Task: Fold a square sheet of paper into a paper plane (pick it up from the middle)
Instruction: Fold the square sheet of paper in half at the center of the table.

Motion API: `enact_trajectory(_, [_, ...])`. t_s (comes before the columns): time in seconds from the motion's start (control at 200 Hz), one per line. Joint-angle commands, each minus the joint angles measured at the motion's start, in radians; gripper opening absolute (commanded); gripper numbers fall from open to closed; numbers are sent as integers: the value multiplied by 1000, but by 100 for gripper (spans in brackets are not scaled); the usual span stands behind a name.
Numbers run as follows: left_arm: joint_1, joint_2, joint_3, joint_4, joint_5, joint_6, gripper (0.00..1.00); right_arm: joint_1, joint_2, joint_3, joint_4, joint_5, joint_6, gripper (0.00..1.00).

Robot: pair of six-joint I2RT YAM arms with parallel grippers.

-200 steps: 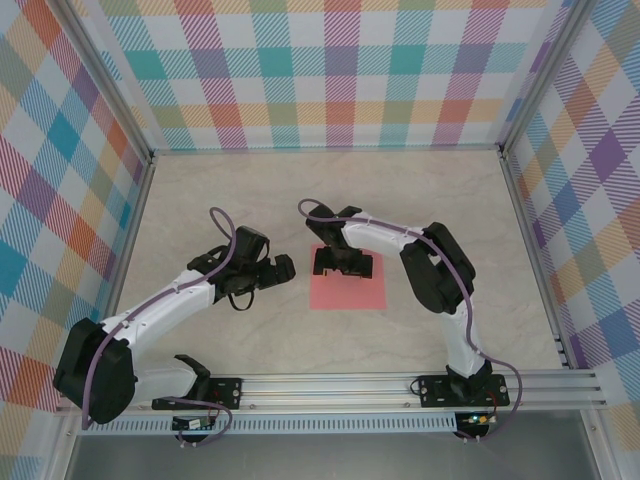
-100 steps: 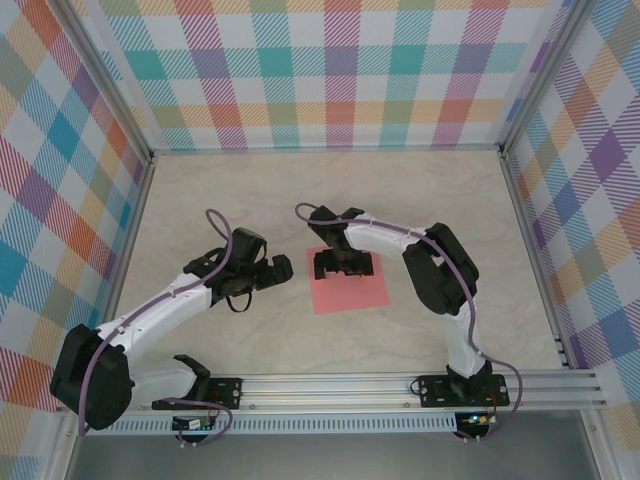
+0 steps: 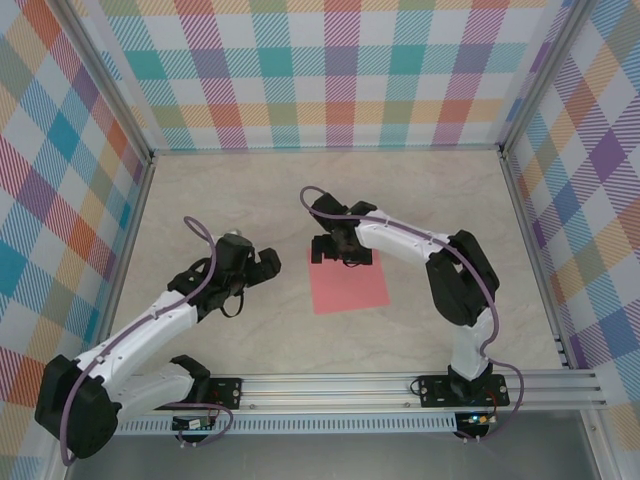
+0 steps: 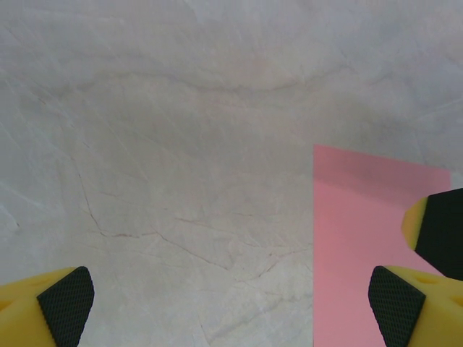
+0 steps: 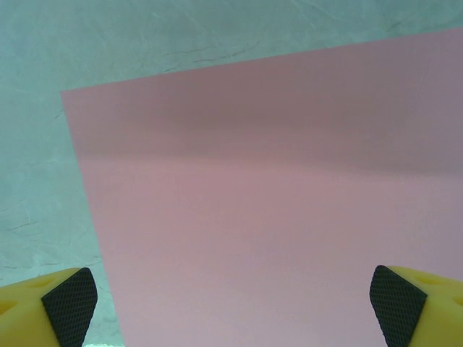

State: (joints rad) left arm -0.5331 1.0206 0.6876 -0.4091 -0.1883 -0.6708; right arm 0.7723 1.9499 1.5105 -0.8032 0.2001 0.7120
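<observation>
A flat, salmon-pink square sheet of paper (image 3: 348, 288) lies smooth and unfolded on the pale, marble-veined tabletop (image 3: 200, 200), near its middle and slightly skewed to the table's edges. No crease shows on its matte surface in the right wrist view (image 5: 275, 217), only a soft band of shadow across its far part.

The right gripper (image 3: 342, 250) hangs over the far edge of the sheet with its jaws spread wide and nothing between them. Its yellow fingers end in black, cross-hatched rubber pads (image 5: 69, 303) that frame the paper at either side.

The left gripper (image 3: 265, 265) is just left of the sheet, over bare table, and is likewise released and empty. From its wrist camera, the same textured black pads (image 4: 65, 303) stand wide apart, with the paper's straight left edge (image 4: 362, 246) running up between them.

Plaid-patterned walls (image 3: 330, 70) in pastel checks enclose the table on three sides.
</observation>
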Motion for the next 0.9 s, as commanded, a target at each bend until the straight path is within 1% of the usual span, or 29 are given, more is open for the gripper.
enact_trajectory(0.0, [15, -13, 5, -21, -65, 33, 100, -2, 56, 49, -80, -25, 63, 100])
enact_trajectory(0.08, [15, 4, 39, -75, -28, 50, 100, -2, 72, 45, -61, -57, 71, 100])
enact_trajectory(0.135, [15, 7, 49, -100, -21, 25, 100, -2, 78, 43, -59, -60, 86, 100])
enact_trajectory(0.255, [20, 17, 22, -74, 31, 12, 100, -2, 93, 55, -66, -62, 87, 100])
enact_trajectory(0.43, [33, 114, 41, -84, 123, 24, 100, -2, 127, 81, -108, -62, 90, 100])
enact_trajectory(0.75, [56, 201, 71, -68, 169, 26, 100, -2, 141, 66, -93, -80, 99, 100])
enact_trajectory(0.895, [62, 208, 67, -66, 173, 25, 100, -2, 154, 47, -91, -89, 93, 100])
